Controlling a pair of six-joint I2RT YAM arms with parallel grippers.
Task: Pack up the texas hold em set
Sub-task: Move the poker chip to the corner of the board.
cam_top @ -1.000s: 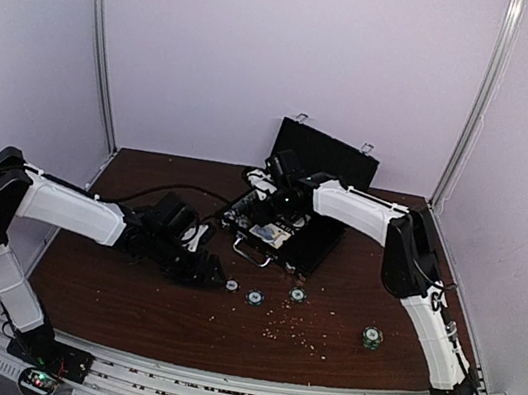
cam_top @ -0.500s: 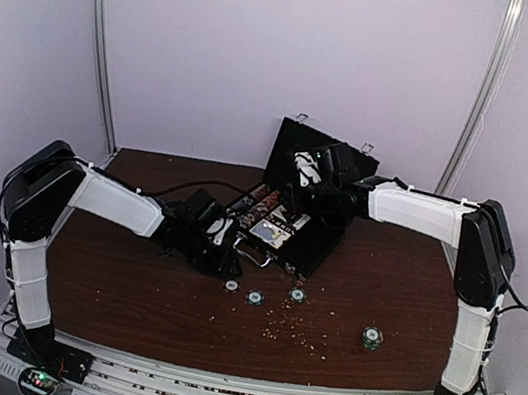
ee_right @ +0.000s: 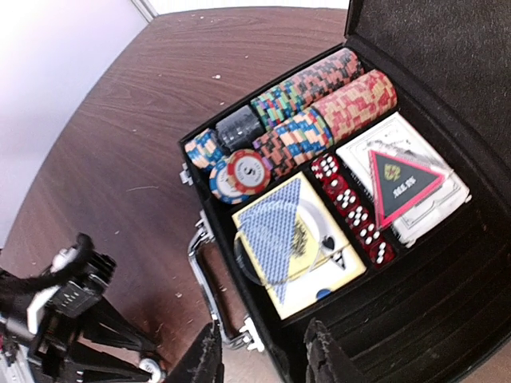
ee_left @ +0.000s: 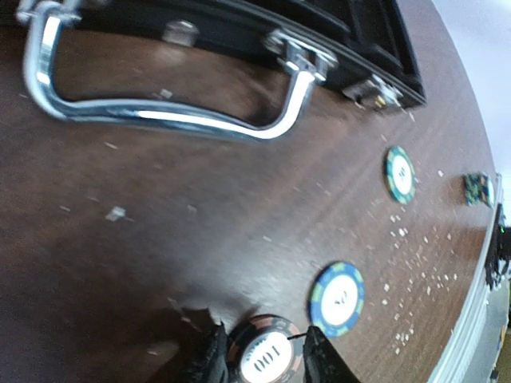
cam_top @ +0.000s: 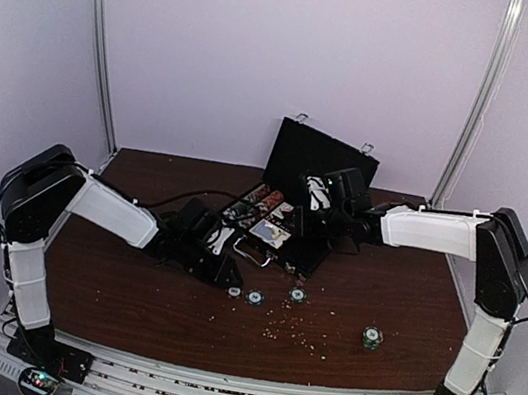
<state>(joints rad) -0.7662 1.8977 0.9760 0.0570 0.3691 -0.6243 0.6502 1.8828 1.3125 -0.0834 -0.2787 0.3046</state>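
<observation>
left claw (ee_left: pixel 263 361) pinching 100 chip (ee_left: pixel 265 353) by its rim, flat on worktop (ee_left: pixel 160 207) just before case (ee_left: pixel 231 17) handle (ee_left: pixel 160 112) | right claw (ee_right: pixel 259 355) spread, empty, above case's front edge | chip: likely light, rigid, slick; grip opposite edges

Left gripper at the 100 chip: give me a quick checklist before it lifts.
1. 100 chip centred in the left gripper: ok, one finger on each side.
2. Firm grip: cannot tell. The fingers sit at the chip's rim, but contact is unclear.
3. Chip flat on the table: ok.
4. Blue chip out of the grasp: ok, but it lies close to one finger.
5. Case ready to receive: ok, lid is up.
6. Drop path free: not ok. The right gripper hangs open over the case and may need to clear first.
</observation>
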